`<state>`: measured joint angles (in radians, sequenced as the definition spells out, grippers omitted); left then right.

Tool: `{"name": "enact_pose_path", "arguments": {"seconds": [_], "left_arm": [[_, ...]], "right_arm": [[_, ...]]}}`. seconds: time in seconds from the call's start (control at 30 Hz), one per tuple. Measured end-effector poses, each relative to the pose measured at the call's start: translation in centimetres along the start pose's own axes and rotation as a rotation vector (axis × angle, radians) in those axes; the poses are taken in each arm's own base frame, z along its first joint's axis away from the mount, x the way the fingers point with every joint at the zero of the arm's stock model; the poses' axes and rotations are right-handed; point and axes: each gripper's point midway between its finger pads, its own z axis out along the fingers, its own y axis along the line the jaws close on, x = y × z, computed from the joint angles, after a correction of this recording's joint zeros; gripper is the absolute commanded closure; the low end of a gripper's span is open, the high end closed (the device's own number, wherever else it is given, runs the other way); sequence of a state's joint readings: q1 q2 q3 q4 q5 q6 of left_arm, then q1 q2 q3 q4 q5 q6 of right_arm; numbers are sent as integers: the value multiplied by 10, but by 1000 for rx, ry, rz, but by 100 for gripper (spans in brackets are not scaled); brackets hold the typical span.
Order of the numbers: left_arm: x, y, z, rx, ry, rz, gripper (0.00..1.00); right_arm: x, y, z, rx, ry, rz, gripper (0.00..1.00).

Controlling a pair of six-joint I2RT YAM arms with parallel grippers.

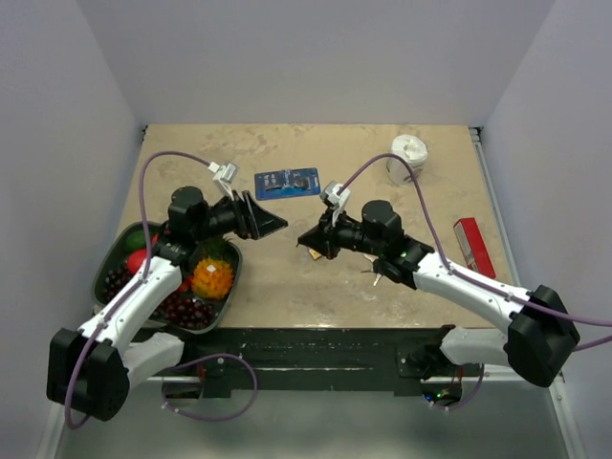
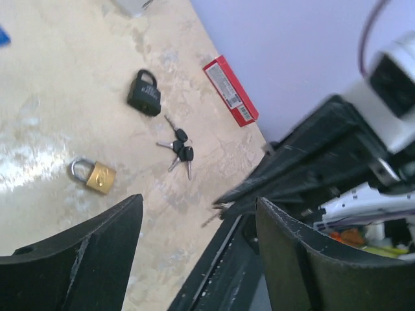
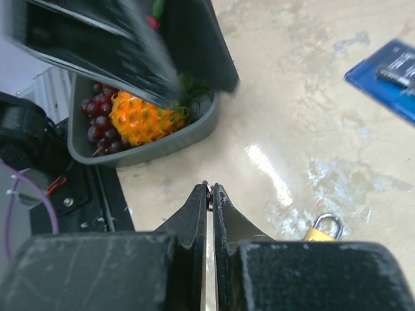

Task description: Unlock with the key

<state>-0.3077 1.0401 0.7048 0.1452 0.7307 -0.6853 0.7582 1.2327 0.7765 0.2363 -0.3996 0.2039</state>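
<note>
Top external: right arm (image 1: 459, 282) raised, inward.

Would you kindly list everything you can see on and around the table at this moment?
key bunch: one, silver with black heads, on the table beside the black padlock
black padlock: one, black, near the red box
brass padlock: one, brass, mid-table
red box: one, red, right edge
blue card: one, blue, far centre
white container: one, white, far right
tray: one, dark grey, near left
spiky fruit: one, orange, in tray
grapes: several, dark red, in tray
left end effector: one, black, open
right end effector: one, black, shut
</note>
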Motion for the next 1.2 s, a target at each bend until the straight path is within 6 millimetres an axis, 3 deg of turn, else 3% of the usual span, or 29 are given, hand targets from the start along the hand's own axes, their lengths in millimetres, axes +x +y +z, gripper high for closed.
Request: {"name": "enact_pose_path", "arguments": {"seconds": [0.17, 0.3, 0.47, 0.63, 0.73, 0.97, 1.2], "left_arm": [[30, 35, 12, -84, 30, -295, 28], [36, 43, 12, -121, 4, -428, 28], [27, 38, 10, -106, -69, -514, 28], [37, 41, 5, -102, -105, -634, 28], [39, 41, 3, -103, -117, -696, 29], [24, 26, -1, -39, -165, -772, 31], [29, 21, -2, -17, -142, -846, 37]], "right_arm": [[-6, 7, 7, 48, -37, -110, 100], [-11, 16, 15, 98, -72, -223, 100], [-21, 24, 21, 158, -123, -338, 100], [-32, 30, 21, 218, -194, -438, 100], [-31, 30, 22, 245, -203, -488, 100], [-24, 29, 31, 278, -186, -566, 100], [-22, 33, 37, 290, -193, -626, 100]]}}
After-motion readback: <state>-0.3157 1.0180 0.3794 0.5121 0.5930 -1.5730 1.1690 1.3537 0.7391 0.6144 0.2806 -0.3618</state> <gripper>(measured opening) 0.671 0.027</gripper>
